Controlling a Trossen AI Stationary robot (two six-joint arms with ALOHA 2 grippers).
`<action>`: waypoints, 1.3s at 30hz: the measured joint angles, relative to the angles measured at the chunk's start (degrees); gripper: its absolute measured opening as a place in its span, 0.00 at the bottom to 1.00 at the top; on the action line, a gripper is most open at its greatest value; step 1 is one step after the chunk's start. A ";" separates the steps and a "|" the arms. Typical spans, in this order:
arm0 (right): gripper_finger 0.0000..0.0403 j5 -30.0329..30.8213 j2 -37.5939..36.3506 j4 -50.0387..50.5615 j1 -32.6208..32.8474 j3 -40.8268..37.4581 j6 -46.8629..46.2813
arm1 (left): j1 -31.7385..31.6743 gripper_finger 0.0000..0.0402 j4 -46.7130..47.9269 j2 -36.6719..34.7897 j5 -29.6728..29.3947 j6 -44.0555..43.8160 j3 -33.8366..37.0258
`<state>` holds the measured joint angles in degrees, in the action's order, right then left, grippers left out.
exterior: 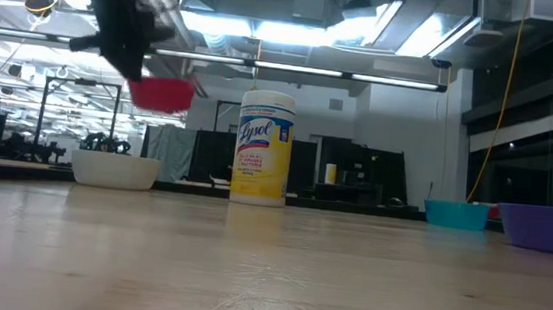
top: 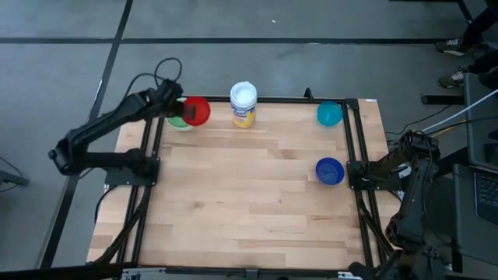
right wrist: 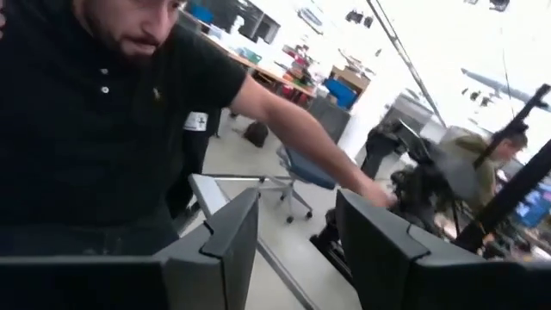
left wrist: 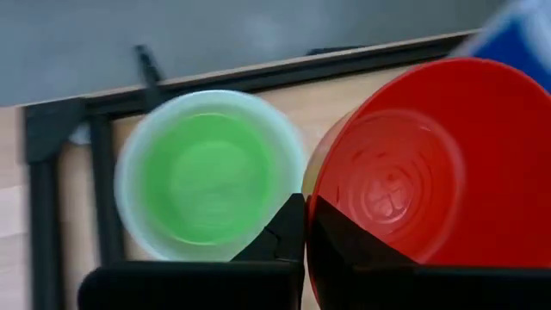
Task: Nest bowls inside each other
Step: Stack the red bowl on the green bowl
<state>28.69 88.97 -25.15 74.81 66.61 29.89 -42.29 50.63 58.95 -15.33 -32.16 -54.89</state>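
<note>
Red bowl [top: 197,110] is lifted clear of the bench near its far left corner, rim clamped by the closed left gripper [top: 180,109], beside the green-in-white bowls [top: 180,120]. Right gripper [right wrist: 297,237], open and empty, is off the bench's right edge.

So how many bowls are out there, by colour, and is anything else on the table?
Red bowl: 1, held up by the left gripper
Green bowl nested in a white bowl: 2
Teal bowl: 1
Dark blue bowl: 1
Wipes jar: 1
Total: 6
</note>
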 joint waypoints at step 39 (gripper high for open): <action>0.40 6.25 -0.05 -2.29 6.90 0.02 1.62 | -7.88 0.17 3.00 17.13 -19.26 -4.87 -2.01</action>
<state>34.94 88.92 -27.44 81.71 66.63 31.51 -50.16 53.63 76.08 -34.59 -37.03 -56.90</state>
